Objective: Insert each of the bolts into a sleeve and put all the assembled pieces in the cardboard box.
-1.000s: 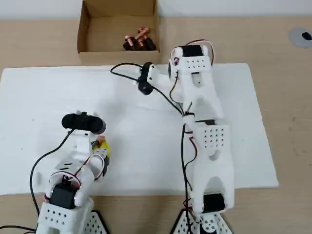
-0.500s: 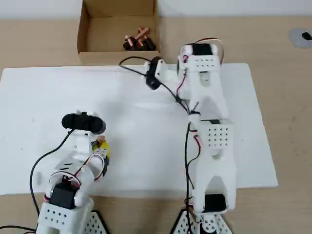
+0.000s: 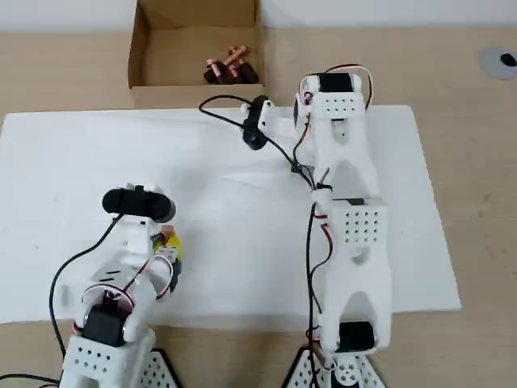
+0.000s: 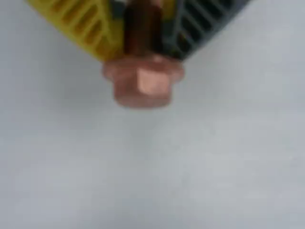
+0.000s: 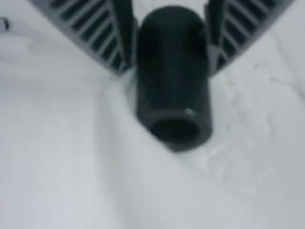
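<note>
Bolt (image 4: 143, 86), sleeve (image 5: 174, 81) over white sheet (image 3: 81, 162), inside edges

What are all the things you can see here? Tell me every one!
Cardboard box: one, brown, at the far edge of the table, open on top.
Assembled pieces: a small pile, copper and black, inside the box; exact count hard to tell.
Bolt: one, copper, held in the left gripper.
Sleeve: one, black, held in the right gripper.
Sheet: one, white, spread over the table.
Table: one, light wood.
Disc: one, grey, at the table's far right edge.
Left gripper: one, yellow and grey fingers, shut on the bolt.
Right gripper: one, grey fingers, shut on the sleeve.
Arms: two, white, side by side.
</note>
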Controlling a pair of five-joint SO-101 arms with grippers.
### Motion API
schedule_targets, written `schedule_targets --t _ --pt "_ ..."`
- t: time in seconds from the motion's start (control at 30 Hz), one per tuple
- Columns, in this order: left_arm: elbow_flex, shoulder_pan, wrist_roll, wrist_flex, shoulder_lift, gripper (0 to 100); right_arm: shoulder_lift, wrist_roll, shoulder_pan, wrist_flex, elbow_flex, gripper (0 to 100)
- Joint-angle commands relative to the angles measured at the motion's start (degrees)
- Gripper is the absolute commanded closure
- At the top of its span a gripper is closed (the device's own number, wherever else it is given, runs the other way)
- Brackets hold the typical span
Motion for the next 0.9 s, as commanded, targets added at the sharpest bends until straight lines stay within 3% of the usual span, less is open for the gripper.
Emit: schedule_targets --t 0.0,0.13,0.2,0.5,0.87 --pt "-0.6 -0.7 0.0 -0.4 -0.4 99 0.0 0.3 0.8 1.0 0.0 96.0" --pt "-0.6 -0.7 0.0 -0.4 -0.4 99 0.0 -0.8 0.8 1.0 -0.3 74.7" --pt "-0.6 -0.7 -0.1 -0.4 -0.4 99 -0.6 -0.8 0.6 1.1 -0.4 69.6" --pt "-0.6 -0.7 -3.1 -0.4 -0.4 99 -10.6 -0.8 -0.2 1.1 0.5 68.8" --pt "-0.6 -0.7 -3.1 -0.4 -0.4 99 -17.2 -0.6 -3.2 0.7 13.5 69.1"
